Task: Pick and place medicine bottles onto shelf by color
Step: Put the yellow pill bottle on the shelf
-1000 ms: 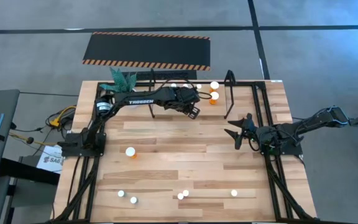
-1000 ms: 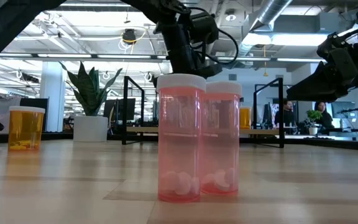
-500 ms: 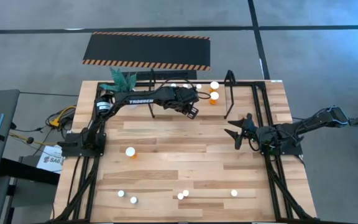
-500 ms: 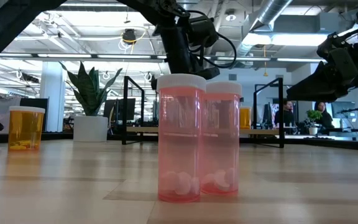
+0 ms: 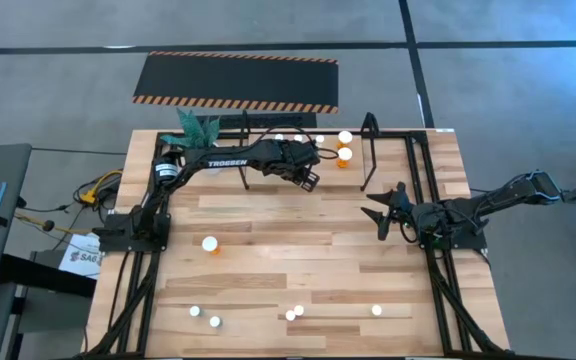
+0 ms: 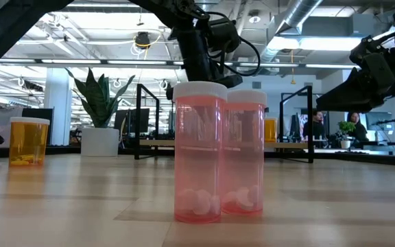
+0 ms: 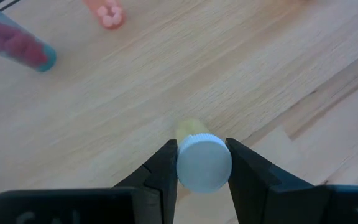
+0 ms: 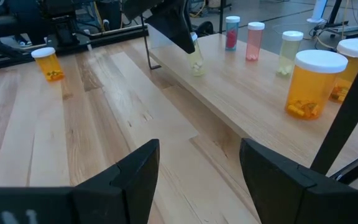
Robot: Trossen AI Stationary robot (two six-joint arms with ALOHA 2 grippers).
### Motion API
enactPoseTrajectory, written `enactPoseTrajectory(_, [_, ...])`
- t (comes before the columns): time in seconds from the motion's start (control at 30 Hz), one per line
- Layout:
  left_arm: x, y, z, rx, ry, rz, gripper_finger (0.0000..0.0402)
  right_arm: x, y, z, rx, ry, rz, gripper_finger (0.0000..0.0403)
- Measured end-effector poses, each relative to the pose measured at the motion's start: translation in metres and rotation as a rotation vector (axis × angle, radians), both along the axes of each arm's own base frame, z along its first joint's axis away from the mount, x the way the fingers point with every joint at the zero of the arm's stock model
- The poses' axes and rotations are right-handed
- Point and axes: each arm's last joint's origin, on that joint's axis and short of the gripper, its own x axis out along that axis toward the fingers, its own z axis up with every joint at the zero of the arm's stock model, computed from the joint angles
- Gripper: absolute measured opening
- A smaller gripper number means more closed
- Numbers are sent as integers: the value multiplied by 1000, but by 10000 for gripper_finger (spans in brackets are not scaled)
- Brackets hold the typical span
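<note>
High view: the left gripper [image 5: 309,176] reaches over the shelf [image 5: 368,150] at the table's [image 5: 268,250] twelve o'clock edge. Large orange bottles [image 5: 344,146] stand at its two o'clock. The right gripper [image 5: 383,213] hovers at three o'clock, fingers spread and empty. Loose bottles [image 5: 209,244] dot the near half, from eight round to five o'clock.

Low view: two pink bottles [image 6: 199,154] stand touching, close to the lens; an orange bottle [image 6: 27,141] sits at nine o'clock (a potted plant [image 6: 100,110] behind it).

Left wrist view: both fingers [image 7: 160,174] are clamped on a pale yellowish bottle [image 7: 202,162] by its white cap, above the wooden board.

Right wrist view: spread fingers [image 8: 129,177]; the yellowish bottle hangs in the left gripper at the shelf board, others lined up beyond.
</note>
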Motion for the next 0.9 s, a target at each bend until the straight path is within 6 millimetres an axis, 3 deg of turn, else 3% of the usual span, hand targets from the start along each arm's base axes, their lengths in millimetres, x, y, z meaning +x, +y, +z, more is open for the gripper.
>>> enactPoseTrajectory(0.37, [0, 0, 0, 9, 4, 7, 122, 0, 0, 0, 0, 0, 0, 244])
enactPoseTrajectory(0.9, [0, 1, -1, 19, 5, 24, 125, 0, 0, 0, 0, 0, 0, 244])
